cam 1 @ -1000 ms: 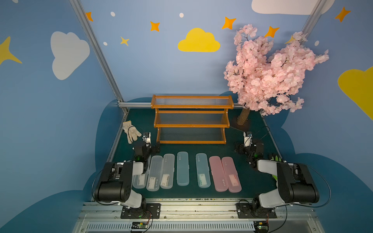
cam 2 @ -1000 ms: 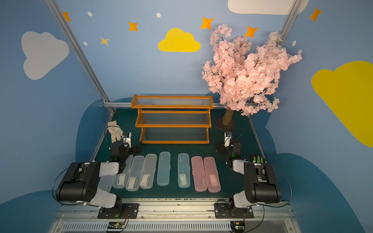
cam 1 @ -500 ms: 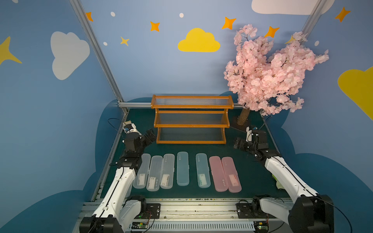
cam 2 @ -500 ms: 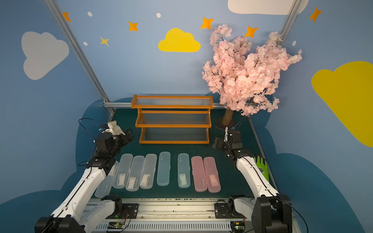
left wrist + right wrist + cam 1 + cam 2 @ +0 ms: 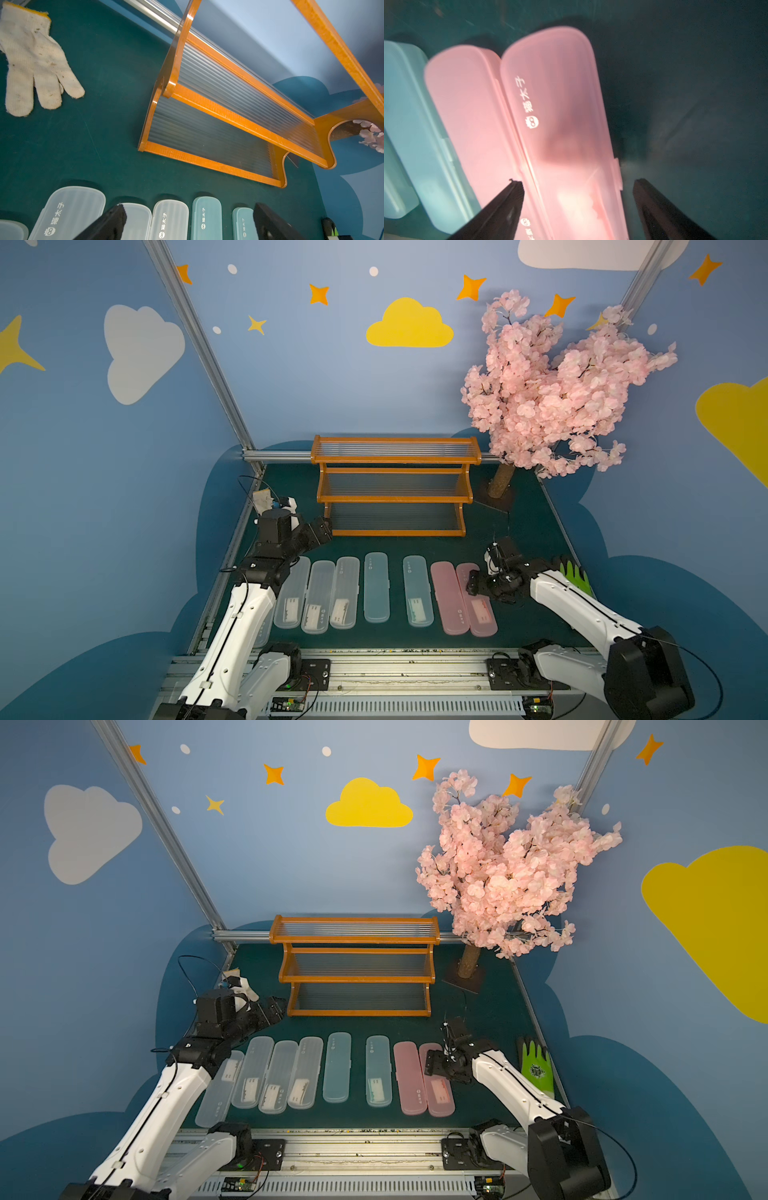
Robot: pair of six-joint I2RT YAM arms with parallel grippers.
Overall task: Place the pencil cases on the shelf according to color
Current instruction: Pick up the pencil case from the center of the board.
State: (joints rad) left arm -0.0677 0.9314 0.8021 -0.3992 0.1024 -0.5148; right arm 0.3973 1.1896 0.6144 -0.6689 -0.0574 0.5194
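- Pickup step: right gripper [image 5: 577, 181] straddles the outer pink case [image 5: 554, 83], jaws wide, not gripping.
- Next: squeeze its long sides, lift toward the shelf [image 5: 397, 533].
- Left gripper [image 5: 189, 206]: jaws apart, empty.

Eight pencil cases [image 5: 337, 1073]: four clear-frosted, two pale blue, two pink. One shelf [image 5: 357, 978], three tiers. Two gloves: a white glove [image 5: 31, 62] at ten o'clock, a green glove [image 5: 536, 1069] at four o'clock. One blossom tree [image 5: 498, 865].
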